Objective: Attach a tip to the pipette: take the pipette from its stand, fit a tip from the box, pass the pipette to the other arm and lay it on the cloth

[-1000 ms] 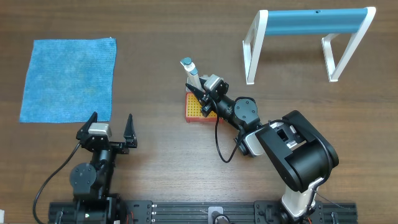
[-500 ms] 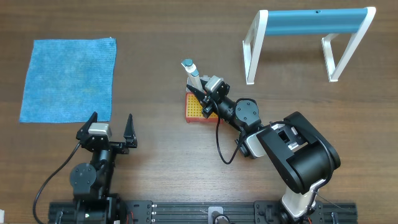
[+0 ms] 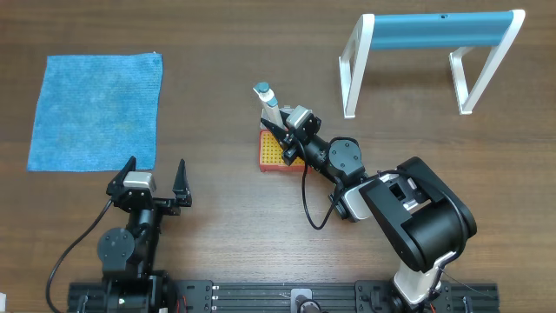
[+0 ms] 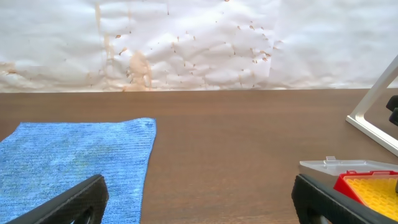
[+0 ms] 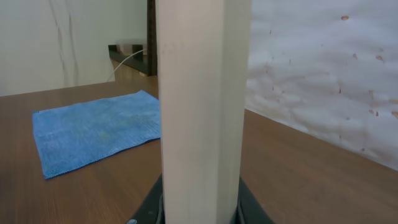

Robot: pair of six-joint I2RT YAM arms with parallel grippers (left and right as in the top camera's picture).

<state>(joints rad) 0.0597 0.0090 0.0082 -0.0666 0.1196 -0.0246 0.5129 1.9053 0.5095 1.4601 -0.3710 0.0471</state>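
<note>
The right gripper [image 3: 280, 127] is clenched round the pipette [image 3: 268, 98], seemingly above the tip box [image 3: 268, 155] mid-table. It looks light, rigid and smooth, so I'd grip the thick barrel, because a slanted press could skew the tip. At near left, the left gripper [image 3: 156, 167] sits spread wide and empty, near the cloth [image 3: 95, 111].

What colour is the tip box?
The tip box is red with a yellow perforated top, clearest in the left wrist view.
</note>
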